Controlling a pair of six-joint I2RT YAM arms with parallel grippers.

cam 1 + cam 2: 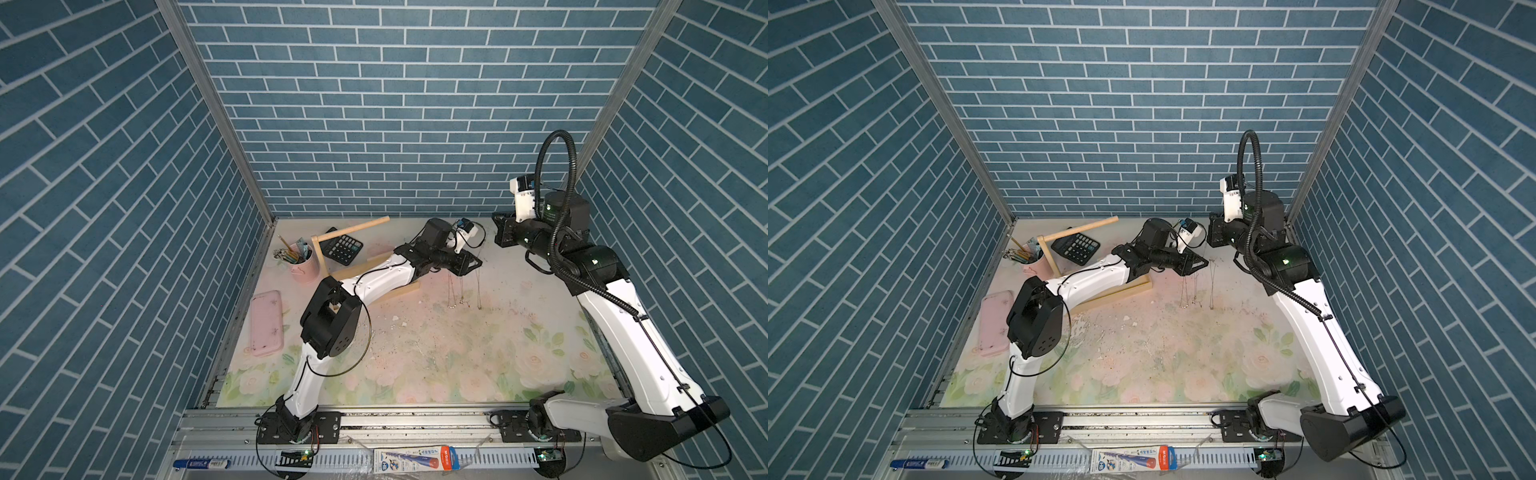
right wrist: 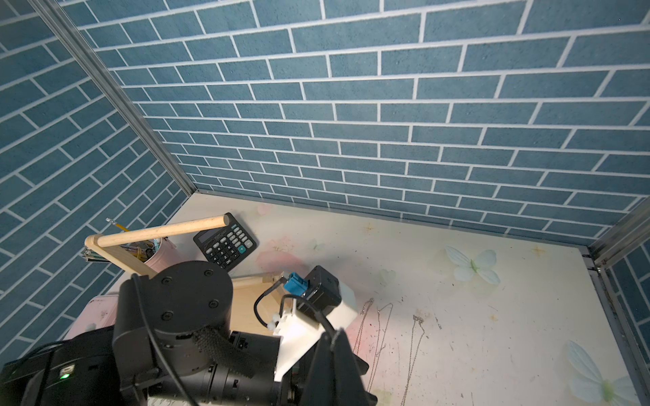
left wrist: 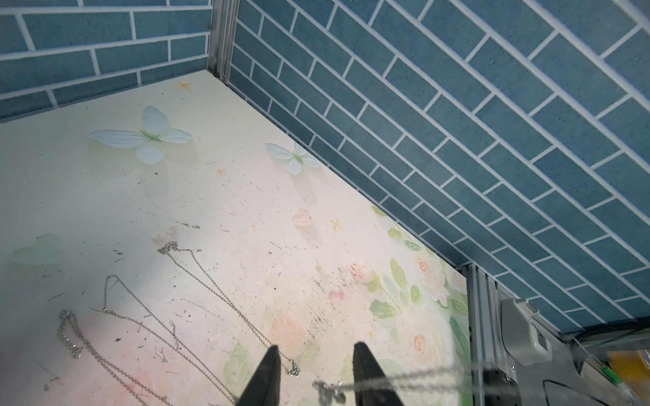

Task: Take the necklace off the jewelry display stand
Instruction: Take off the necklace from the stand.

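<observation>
The jewelry display stand (image 1: 353, 229) sits at ten o'clock on my table (image 1: 457, 365). A blurred necklace (image 3: 422, 374) hangs clear of it toward one o'clock, crossing one finger of my left gripper (image 3: 316, 345), whose jaws stand partly apart, clamping nothing. My right gripper (image 2: 337, 337) is closed; I cannot tell whether on chain. Other chains (image 3: 197, 281) lie flat nearby.

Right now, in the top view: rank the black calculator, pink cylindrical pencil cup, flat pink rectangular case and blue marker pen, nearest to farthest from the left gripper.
From the left gripper:
1. black calculator, at the back, to its left.
2. pink cylindrical pencil cup, back-left corner.
3. flat pink rectangular case, along the left edge.
4. blue marker pen, very front, far left.
</observation>
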